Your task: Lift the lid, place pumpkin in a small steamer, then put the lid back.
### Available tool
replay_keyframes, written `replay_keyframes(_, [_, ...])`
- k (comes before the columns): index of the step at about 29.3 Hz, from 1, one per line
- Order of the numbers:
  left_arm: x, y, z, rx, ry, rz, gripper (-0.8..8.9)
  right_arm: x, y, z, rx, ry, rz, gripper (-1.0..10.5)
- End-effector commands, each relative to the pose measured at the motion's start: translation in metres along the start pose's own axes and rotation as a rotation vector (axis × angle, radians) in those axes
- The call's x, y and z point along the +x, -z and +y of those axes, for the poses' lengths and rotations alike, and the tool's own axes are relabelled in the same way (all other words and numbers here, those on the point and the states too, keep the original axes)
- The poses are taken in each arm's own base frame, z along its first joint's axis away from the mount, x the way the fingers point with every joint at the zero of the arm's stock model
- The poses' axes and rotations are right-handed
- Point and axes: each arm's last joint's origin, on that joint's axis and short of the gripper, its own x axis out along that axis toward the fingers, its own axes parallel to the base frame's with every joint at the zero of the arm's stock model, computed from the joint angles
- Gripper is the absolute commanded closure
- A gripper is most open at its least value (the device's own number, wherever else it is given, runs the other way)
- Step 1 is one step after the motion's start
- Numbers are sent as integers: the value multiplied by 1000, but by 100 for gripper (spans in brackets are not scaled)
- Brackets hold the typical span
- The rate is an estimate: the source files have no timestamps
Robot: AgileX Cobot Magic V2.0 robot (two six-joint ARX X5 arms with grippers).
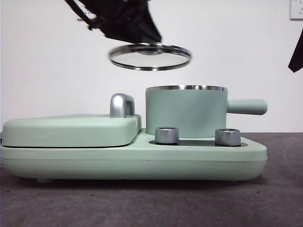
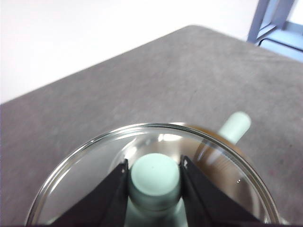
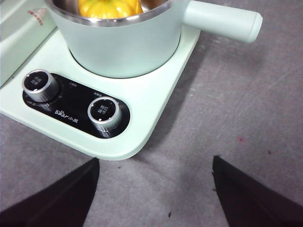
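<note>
My left gripper (image 2: pixel 154 176) is shut on the mint-green knob (image 2: pixel 155 174) of the clear glass lid (image 1: pixel 149 56). It holds the lid level in the air, a short way above the small steamer (image 1: pixel 185 112) and slightly to its left. The steamer stands on the right part of the cooker base, its handle (image 1: pixel 247 107) pointing right. The pumpkin (image 3: pixel 110 8) lies inside the steamer, seen in the right wrist view. My right gripper (image 3: pixel 154 184) is open and empty over the table in front of the base's corner; it shows as a black tip (image 1: pixel 296 56) at the right edge.
The mint-green cooker base (image 1: pixel 189 158) carries a flat griddle cover (image 1: pixel 71 130) with a steel handle (image 1: pixel 121 105) on the left and two steel dials (image 1: pixel 166 135) (image 1: pixel 227 137) at the front. Grey table surface (image 1: pixel 142 203) lies around it.
</note>
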Motion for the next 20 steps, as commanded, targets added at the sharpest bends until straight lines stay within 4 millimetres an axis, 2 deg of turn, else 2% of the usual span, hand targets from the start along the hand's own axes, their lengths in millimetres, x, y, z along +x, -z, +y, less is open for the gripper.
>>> replay_keyframes(1, [10,-11,-7,20,21,-84,798,2,2,1,20,-1,13,579])
replay_keyframes(11, [50,-5,-22,62,64,-96,798,2,5,0,40,5,47,579])
replay_keyframes(20, [64,6,-22,67,75,-104,798,2,7,0,37,23,62,579])
